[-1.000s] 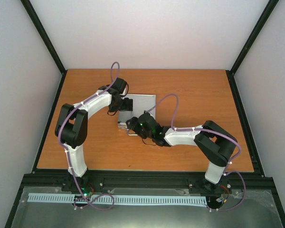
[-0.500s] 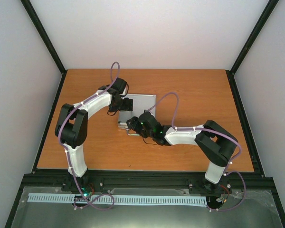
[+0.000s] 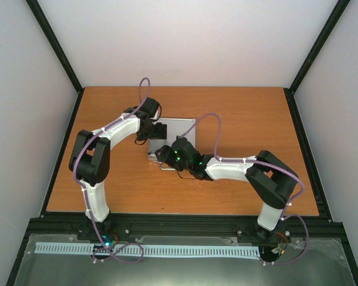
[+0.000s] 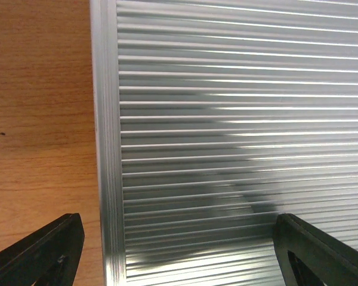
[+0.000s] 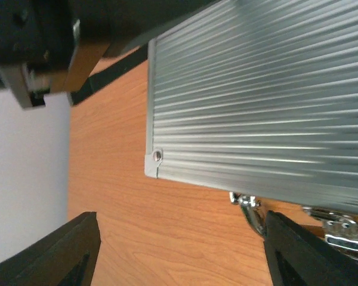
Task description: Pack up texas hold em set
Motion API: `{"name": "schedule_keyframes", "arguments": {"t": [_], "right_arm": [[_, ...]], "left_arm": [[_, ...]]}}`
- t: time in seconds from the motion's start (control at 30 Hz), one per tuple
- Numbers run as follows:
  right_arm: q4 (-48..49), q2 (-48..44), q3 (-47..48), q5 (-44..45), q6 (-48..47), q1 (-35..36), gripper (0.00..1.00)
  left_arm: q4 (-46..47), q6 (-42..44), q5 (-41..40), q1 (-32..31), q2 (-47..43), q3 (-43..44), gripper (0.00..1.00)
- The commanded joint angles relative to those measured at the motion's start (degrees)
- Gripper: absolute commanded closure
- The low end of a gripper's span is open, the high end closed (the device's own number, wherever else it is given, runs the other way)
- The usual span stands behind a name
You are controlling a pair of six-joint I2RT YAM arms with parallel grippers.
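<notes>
Small silver ribbed-aluminium case point(image 3: 180, 127) lies flat and closed on the orange-brown wooden table point(image 3: 250, 119), a little left of centre. Both arms reach in over it. None of the set's contents are visible.

Left gripper point(image 3: 158, 132): over the case's left portion, pointing down.
- Left wrist view: the ribbed lid point(image 4: 238, 119) fills most of the frame, with the case's short edge running top to bottom and bare table point(image 4: 42, 119) beside it.
- The gripper point(image 4: 179, 247) stands apart, clamped on nothing. 1 black fingertip point(image 4: 51, 250) sits over the wood, the other point(image 4: 322, 250) over the lid, so the claw straddles the case's edge.
- Cannot tell whether either tip touches a surface.

Right gripper point(image 3: 163, 156): at the case's near edge, by its near-left corner.
- Right wrist view: a lid corner point(image 5: 262, 101) with 1 small rivet, and below it a chrome latch point(image 5: 250, 208) on the case's front side. More chrome hardware is partly cut off at the right.
- The claw point(image 5: 179, 250) is wide apart and grips nothing. Both black fingertips point(image 5: 53, 253) are low in the frame with table point(image 5: 167, 238) between them, just off the case's front edge, near the latch but not touching it.
</notes>
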Motion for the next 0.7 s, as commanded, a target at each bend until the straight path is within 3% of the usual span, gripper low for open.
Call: {"name": "schedule_keyframes", "arguments": {"t": [0.0, 0.1, 0.27, 0.43, 0.67], "right_arm": [[-3.05, 2.01, 3.33, -0.07, -2.38, 1.68, 0.31], [-8.20, 2.18, 5.50, 1.28, -4.22, 2.35, 0.49], [-15.12, 0.00, 6.78, 4.41, -7.47, 4.31, 0.56], [-19.69, -1.62, 5.80, 5.63, -8.49, 4.75, 0.96], [-24.38, -2.24, 5.78, 10.63, -10.18, 4.74, 0.97]], "left_arm": [[-5.22, 1.04, -0.94, -0.14, 3.14, -2.31, 0.11], [-5.19, 1.12, -0.98, -0.13, 3.00, -2.40, 0.11], [-5.26, 1.05, -1.08, -0.14, 2.78, -2.40, 0.11], [-5.55, 1.11, -1.20, -0.14, 2.89, -2.04, 0.11], [-5.36, 1.03, -1.29, -0.14, 2.98, -2.23, 0.11]]}}
